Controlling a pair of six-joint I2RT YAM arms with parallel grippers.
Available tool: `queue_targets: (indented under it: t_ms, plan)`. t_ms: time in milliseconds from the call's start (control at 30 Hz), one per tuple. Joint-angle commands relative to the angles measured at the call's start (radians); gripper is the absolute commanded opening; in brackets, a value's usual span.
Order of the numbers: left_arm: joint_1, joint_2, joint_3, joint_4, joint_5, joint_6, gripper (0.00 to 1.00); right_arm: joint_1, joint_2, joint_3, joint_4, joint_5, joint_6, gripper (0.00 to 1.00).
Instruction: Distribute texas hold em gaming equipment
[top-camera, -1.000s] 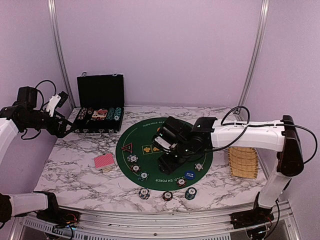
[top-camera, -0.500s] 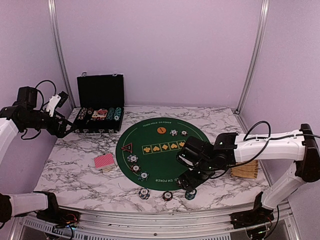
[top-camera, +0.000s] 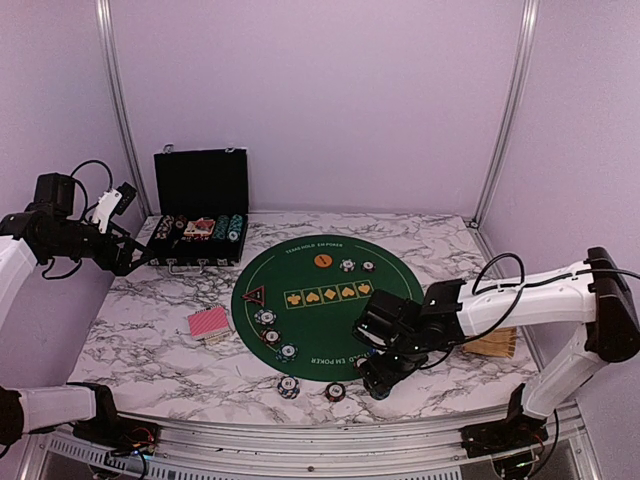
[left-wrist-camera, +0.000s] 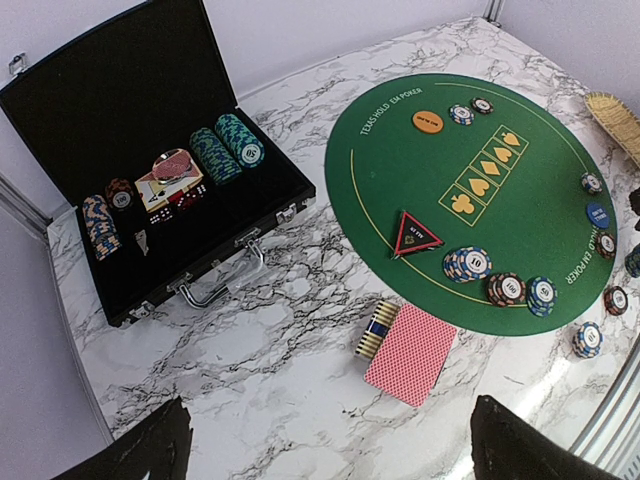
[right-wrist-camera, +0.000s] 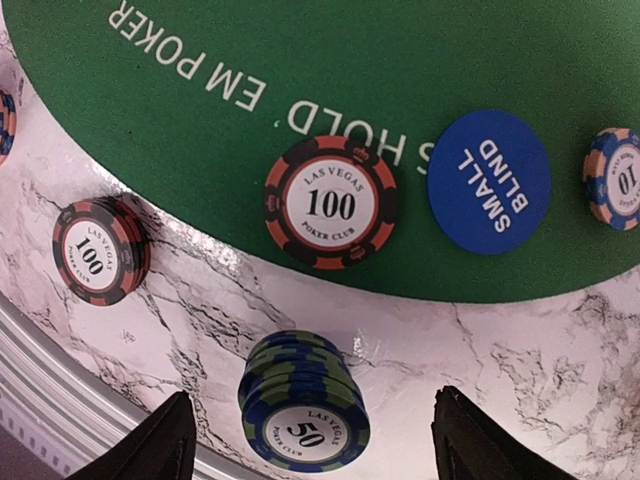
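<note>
- Left hand (left-wrist-camera: 330, 408) hangs high at the far left of the top view; released, fingers spread wide with nothing between them.
- Case (left-wrist-camera: 100, 110) lies open at the upper left of the surface (top-camera: 150, 350); chip rows (left-wrist-camera: 215, 152) stand in its tray.
- Cards (left-wrist-camera: 412, 352) lie red backs up on the marble, left of the mat (left-wrist-camera: 540, 200) in the top view; a short edge-on stack (left-wrist-camera: 378, 328) lies just beside their corner.
- Triangle marker (left-wrist-camera: 417, 235) lies at the mat's left rim; three mat stacks (left-wrist-camera: 468, 264) sit near it, just inside the rim.
- Orange marker (left-wrist-camera: 427, 121) lies near the mat's top edge in the top view, with two single chips to its right.
- Right hand (right-wrist-camera: 315, 395) is low at the mat's lower edge, right of centre in the top view; released, its fingers (right-wrist-camera: 165, 440) stand either side of the 50 stack (right-wrist-camera: 303, 405) with a gap on each side; that stack stands on the marble just off the mat.
- In the right wrist view, the 100 stack (right-wrist-camera: 100, 250) stands on the marble at the left; the 100 chip (right-wrist-camera: 331, 203) lies flat at the mat's edge, above the 50 stack; the blue marker (right-wrist-camera: 489, 182) lies just to its right; a 10 chip (right-wrist-camera: 615, 178) is cut by the right frame edge.
- Basket (top-camera: 495, 340) sits at the right of the surface, partly behind the right arm.
</note>
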Motion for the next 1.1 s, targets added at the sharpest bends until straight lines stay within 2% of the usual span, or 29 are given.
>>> queue_targets:
  t_ms: [0, 667, 1067]
  plan:
    - [0.003, -0.004, 0.000, -0.024, 0.003, 0.003, 0.99, 0.000, 0.033, -0.005, 0.054, -0.008, -0.010, 0.79]
    - [0.002, -0.010, -0.014, -0.023, -0.011, 0.022, 0.99, -0.022, 0.066, -0.023, 0.088, -0.042, -0.040, 0.68]
    - [0.004, -0.013, -0.009, -0.024, -0.017, 0.020, 0.99, -0.028, 0.064, -0.038, 0.097, -0.036, -0.040, 0.52]
